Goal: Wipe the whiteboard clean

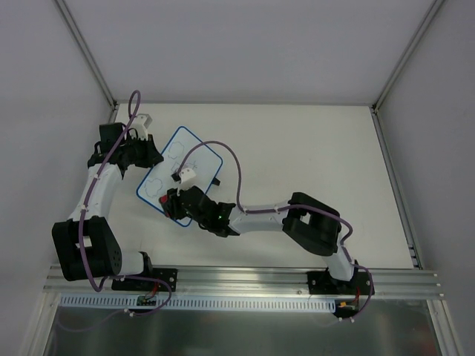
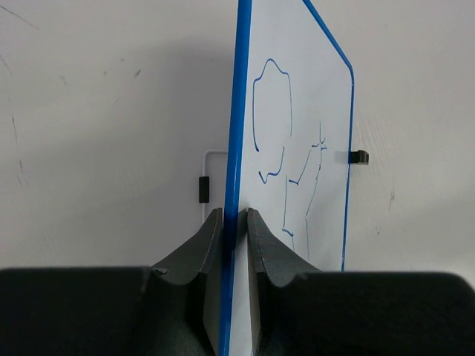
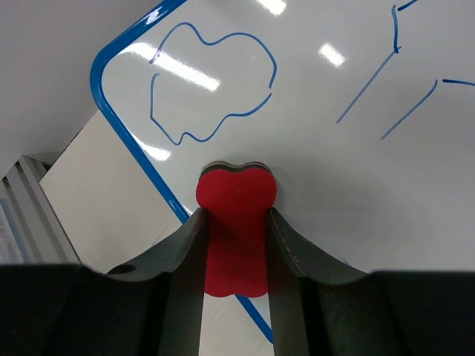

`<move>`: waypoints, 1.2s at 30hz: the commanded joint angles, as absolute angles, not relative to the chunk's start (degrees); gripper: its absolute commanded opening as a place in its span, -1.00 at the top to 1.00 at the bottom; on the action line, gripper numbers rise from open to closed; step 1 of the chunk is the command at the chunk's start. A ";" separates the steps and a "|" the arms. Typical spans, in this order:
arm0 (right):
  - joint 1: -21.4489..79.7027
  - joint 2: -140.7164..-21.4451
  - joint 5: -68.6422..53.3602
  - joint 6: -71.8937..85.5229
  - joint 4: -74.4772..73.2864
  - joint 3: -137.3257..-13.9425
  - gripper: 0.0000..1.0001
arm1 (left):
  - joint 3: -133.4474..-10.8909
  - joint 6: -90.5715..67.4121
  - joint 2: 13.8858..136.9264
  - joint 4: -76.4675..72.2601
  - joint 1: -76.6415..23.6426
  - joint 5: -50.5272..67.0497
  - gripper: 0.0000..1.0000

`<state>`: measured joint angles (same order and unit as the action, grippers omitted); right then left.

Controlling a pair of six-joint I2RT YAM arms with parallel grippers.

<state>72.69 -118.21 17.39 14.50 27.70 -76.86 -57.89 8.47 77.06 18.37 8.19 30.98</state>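
The small flat rectangular white board (image 3: 334, 81) had a thin blue rim and bore thin blue line drawings: looping outlines and angular strokes. Its two small feet (image 2: 359, 156) were black. The small eraser block (image 3: 236, 222) was plain red.

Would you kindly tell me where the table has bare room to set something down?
The table is bare on its right side, between the whiteboard and the right rail, beyond the right arm, and along its far edge. The left is crowded: the left gripper clamps the whiteboard, the right gripper holds the red eraser.
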 commanded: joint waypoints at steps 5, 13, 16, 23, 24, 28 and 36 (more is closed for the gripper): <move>72.78 -121.20 16.51 17.83 27.42 -69.02 0.99 | -56.07 6.86 77.61 26.10 5.27 32.26 1.00; 68.65 -120.76 19.77 23.90 30.32 -59.59 0.99 | -56.43 6.77 77.70 26.19 5.36 31.90 1.00; 67.42 -121.55 19.78 25.57 30.85 -59.41 0.99 | -56.07 7.12 77.78 26.19 5.36 31.64 1.00; 63.64 -121.29 20.39 28.21 30.94 -58.89 0.99 | -56.34 6.77 77.61 26.19 5.27 31.73 1.00; 62.85 -121.03 20.65 28.04 30.85 -58.80 0.99 | -56.34 6.85 77.52 26.19 5.27 31.82 1.00; 61.79 -119.80 21.01 25.76 30.76 -59.76 0.99 | -56.25 6.59 77.61 26.19 5.10 32.34 1.00; 65.91 -123.04 16.62 20.83 29.18 -65.47 0.99 | -56.60 5.80 78.13 26.19 4.39 32.08 1.00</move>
